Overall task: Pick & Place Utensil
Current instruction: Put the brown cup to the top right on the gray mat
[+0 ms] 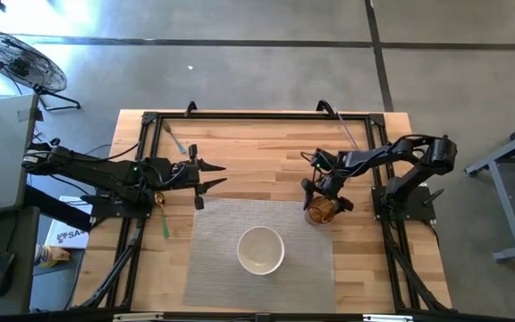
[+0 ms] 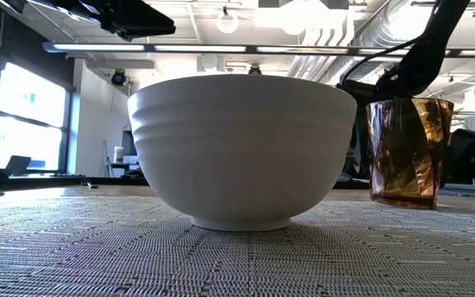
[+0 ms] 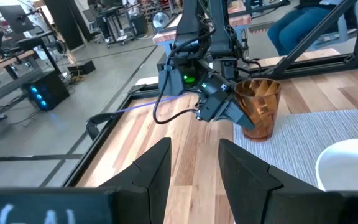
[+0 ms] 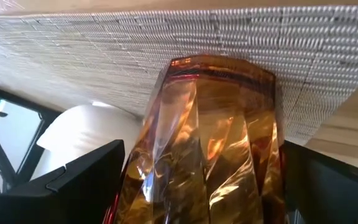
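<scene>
Both arms were matte black, built of jointed segments with black cables looped along them. The left pincer (image 3: pixel 194 171) had two flat, tapered black fingers (image 3: pixel 153 173). The right pincer (image 3: pixel 219 102) carried a small green indicator light on its housing.

Overhead camera looks straight down; the mat-level camera sits close to the bowl (image 2: pixel 242 148); both share it.

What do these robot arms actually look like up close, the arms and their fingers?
Both are dark, jointed arms with black cables running along them. The left gripper ends in two black, pointed fingers. The right gripper is likewise black, with a green light glowing on the arm above it.
</scene>
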Available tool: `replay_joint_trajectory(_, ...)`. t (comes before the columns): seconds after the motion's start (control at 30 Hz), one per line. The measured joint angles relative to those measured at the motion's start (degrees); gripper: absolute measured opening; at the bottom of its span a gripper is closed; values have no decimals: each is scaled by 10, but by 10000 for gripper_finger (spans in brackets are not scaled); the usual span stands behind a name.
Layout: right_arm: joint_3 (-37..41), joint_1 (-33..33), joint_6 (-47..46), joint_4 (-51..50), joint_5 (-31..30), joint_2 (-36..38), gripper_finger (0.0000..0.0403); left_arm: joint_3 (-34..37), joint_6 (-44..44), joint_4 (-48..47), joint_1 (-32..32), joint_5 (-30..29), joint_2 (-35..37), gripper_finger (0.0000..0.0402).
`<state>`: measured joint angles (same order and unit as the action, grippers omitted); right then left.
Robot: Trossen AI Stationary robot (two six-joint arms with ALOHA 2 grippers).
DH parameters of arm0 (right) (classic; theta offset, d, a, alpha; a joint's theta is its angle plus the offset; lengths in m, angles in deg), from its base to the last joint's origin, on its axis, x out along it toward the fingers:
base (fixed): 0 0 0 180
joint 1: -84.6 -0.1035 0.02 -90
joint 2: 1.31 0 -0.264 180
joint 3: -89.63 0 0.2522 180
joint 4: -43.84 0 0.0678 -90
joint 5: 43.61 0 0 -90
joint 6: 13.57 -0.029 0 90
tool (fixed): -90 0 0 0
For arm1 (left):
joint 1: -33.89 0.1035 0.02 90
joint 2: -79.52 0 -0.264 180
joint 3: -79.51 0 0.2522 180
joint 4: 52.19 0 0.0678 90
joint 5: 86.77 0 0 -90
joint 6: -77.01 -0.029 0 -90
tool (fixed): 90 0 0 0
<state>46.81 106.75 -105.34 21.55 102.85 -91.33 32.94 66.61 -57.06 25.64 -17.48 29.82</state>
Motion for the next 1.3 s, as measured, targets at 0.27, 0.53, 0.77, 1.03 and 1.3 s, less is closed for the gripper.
replay_joint_trajectory(0.27,0,0,5,0,-28,0,400,0,0,0,0,0,0,131)
replay_joint_trajectory(0.53,0,15,37,0,-70,0,399,0,0,0,0,2,0,131)
replay_joint_trajectory(0.77,0,23,66,-2,-87,0,399,0,0,0,0,2,0,131)
replay_joint_trajectory(1.03,-1,22,114,-4,-96,8,399,0,0,0,0,2,0,131)
replay_joint_trajectory(1.3,-1,30,131,-33,-137,36,399,0,0,1,0,2,0,131)
